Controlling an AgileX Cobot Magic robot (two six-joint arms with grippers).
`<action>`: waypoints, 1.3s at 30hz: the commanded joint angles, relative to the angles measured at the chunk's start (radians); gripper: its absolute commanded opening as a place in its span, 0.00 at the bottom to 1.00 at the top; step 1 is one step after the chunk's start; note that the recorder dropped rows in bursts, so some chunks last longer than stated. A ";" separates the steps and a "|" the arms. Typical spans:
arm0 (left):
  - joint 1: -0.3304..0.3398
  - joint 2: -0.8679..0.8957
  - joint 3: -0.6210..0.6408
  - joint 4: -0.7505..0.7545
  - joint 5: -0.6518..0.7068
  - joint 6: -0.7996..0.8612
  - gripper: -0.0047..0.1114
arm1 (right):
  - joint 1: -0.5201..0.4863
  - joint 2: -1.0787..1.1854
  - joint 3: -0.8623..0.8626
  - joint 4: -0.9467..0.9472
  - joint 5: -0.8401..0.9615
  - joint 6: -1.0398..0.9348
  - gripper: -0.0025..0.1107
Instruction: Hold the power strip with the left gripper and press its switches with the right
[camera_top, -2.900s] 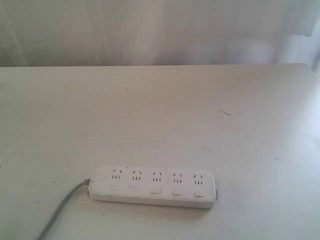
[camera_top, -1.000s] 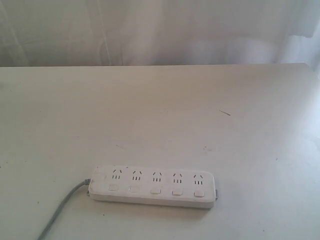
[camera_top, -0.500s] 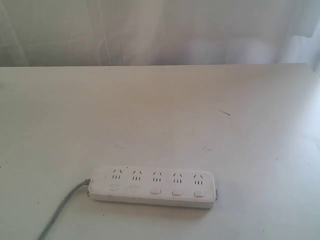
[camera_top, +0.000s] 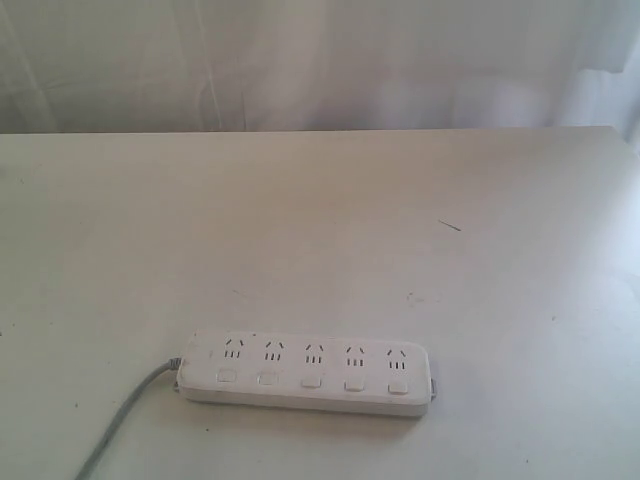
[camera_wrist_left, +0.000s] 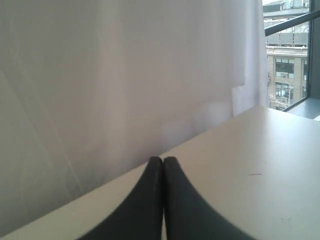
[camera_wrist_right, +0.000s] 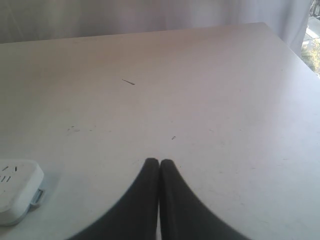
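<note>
Since neither arm shows in the exterior view, the work has not yet reached the power strip (camera_top: 305, 373), which lies flat on the table (camera_top: 320, 220) near its front edge. It runs lengthwise across the view, socket face up, and its grey cord (camera_top: 125, 415) trails off from the left end. The left gripper (camera_wrist_left: 163, 162) has its jaws pressed together with nothing between them and points over bare tabletop toward a white curtain (camera_wrist_left: 100, 75). The strip is absent from that wrist view, so how far this gripper is from it cannot be told. The right gripper (camera_wrist_right: 159, 162) is likewise closed and empty. It is poised over the table with the strip's cordless end (camera_wrist_right: 17, 187) off to one side of it, near but apart. The step in hand looks to be the left arm's approach. To do it well, the left jaws should open before descending and settle across the strip's narrow width at the cord end. That grip should stay outside the first socket group, so that none of the switches (camera_top: 311, 380) is covered. A firm hold matters, because a light bar like this will probably skid or tip under a push. The right gripper can stay closed and use its joined tips as a blunt finger. It should come straight down on each button, not at a slant.
</note>
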 joint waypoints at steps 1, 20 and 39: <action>0.000 0.073 -0.005 0.012 -0.029 -0.067 0.04 | -0.005 -0.005 0.004 -0.004 -0.010 0.000 0.02; 0.000 0.143 0.113 -0.216 -0.111 0.166 0.04 | -0.005 -0.005 0.004 -0.004 -0.010 0.000 0.02; -0.001 0.169 0.359 -0.926 0.278 0.770 0.04 | -0.005 -0.005 0.004 -0.004 -0.010 0.000 0.02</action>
